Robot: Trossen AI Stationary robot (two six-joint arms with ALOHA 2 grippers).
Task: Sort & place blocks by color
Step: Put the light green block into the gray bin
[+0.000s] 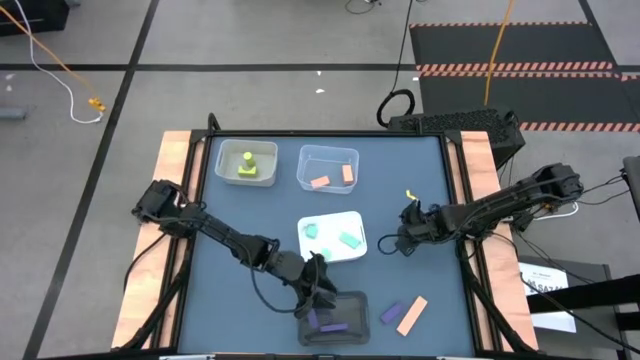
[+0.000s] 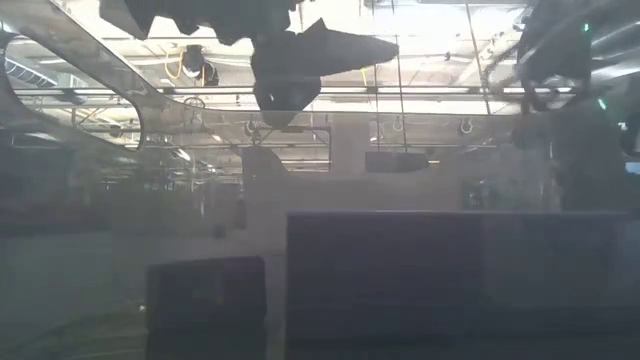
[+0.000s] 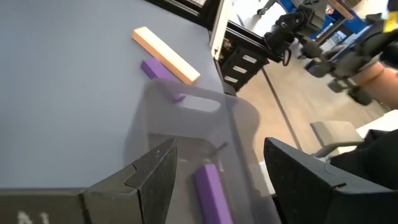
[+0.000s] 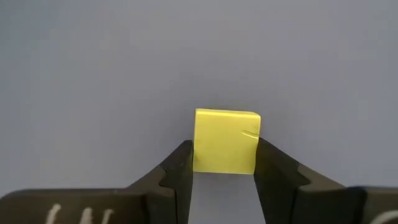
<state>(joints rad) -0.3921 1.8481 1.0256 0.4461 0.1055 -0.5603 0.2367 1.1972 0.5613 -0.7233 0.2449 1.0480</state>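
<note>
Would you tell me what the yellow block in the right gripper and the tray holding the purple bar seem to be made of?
Yellow block: probably painted wood or solid plastic; matte, flat faces, crisp edges, one small nick. Tray: likely thin, smoky translucent plastic, as the purple bar shows through its wall.

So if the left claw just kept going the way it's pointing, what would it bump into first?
Probably the purple bar lying in the dark tray, right between the open left claw's fingers. Beyond it lie the tray wall, then another purple block, though depth is hard to judge.
</note>
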